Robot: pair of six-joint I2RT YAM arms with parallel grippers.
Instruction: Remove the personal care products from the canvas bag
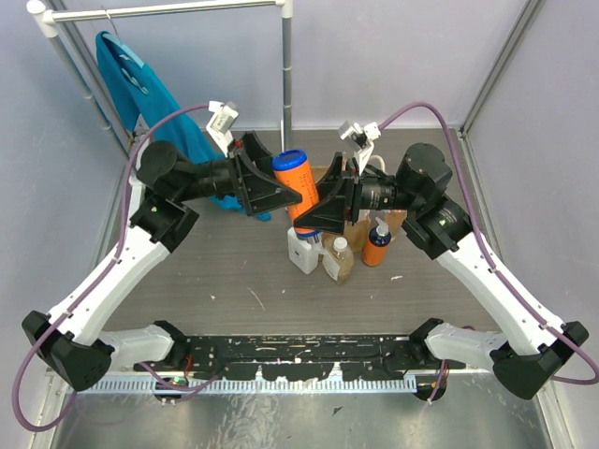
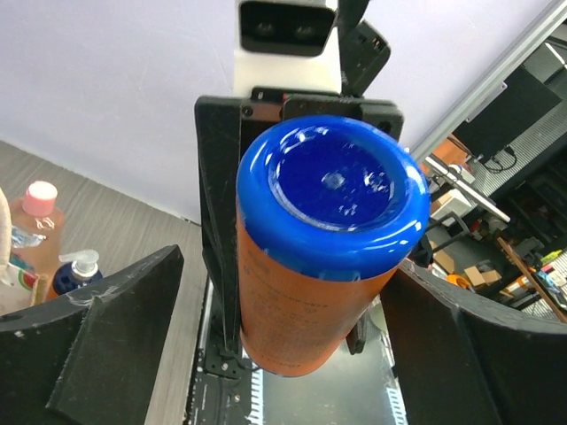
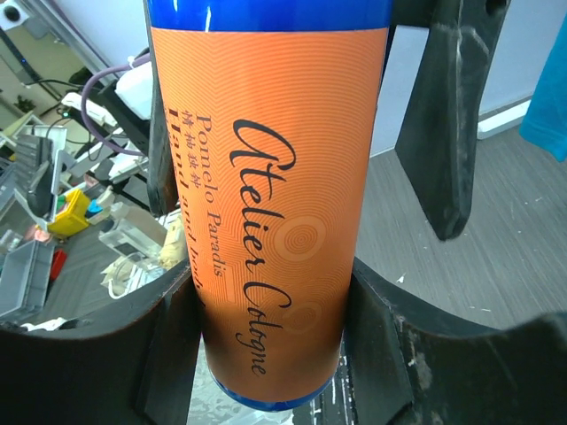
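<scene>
An orange bottle (image 1: 293,178) with a blue cap (image 2: 332,190) hangs in the air at mid-table, tilted. My right gripper (image 1: 318,194) is shut on its lower body, both fingers pressed to the label (image 3: 266,177). My left gripper (image 1: 279,184) stands open around the same bottle, with a clear gap only on the left side in the left wrist view. The tan canvas bag (image 1: 357,230) sits behind and under the right gripper, mostly hidden. In front of it stand a white rectangular bottle (image 1: 302,251), a clear amber bottle (image 1: 339,260) and a small orange pump bottle (image 1: 377,243).
A teal-blue garment (image 1: 140,89) hangs from a white rack (image 1: 287,65) at the back left. Grey walls close in the table on both sides. A pink-capped bottle (image 2: 40,202) and a pump top (image 2: 78,268) show low left in the left wrist view.
</scene>
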